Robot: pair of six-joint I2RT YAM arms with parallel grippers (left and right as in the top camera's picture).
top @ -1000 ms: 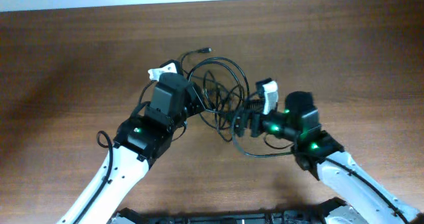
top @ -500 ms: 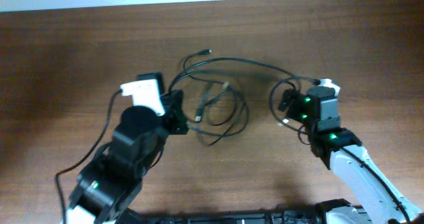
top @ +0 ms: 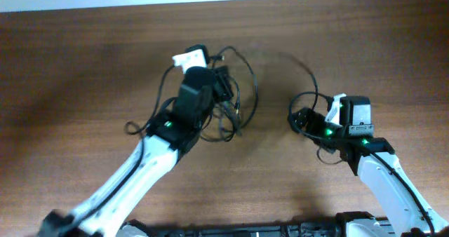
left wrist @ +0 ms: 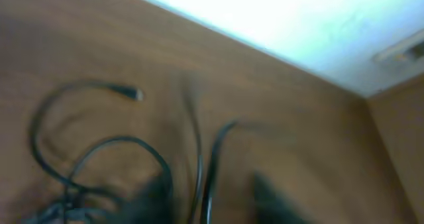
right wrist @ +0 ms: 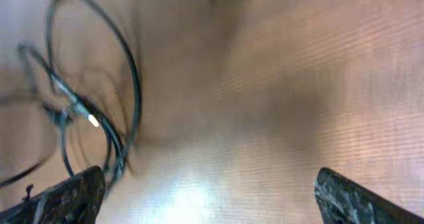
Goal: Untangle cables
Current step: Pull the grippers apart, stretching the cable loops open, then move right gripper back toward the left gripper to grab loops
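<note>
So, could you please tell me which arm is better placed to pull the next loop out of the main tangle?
Left, I think. The left gripper sits right over the cables, while the right gripper, jaws open, is off to the side.

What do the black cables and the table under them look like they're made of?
The cables look like thin cords in a black rubber or plastic jacket, fairly matte: they bend into loose loops without kinking. The table looks like brown wood or wood-grain laminate, with fine parallel grain lines and a soft sheen under the light; which of the two cannot be told.
</note>
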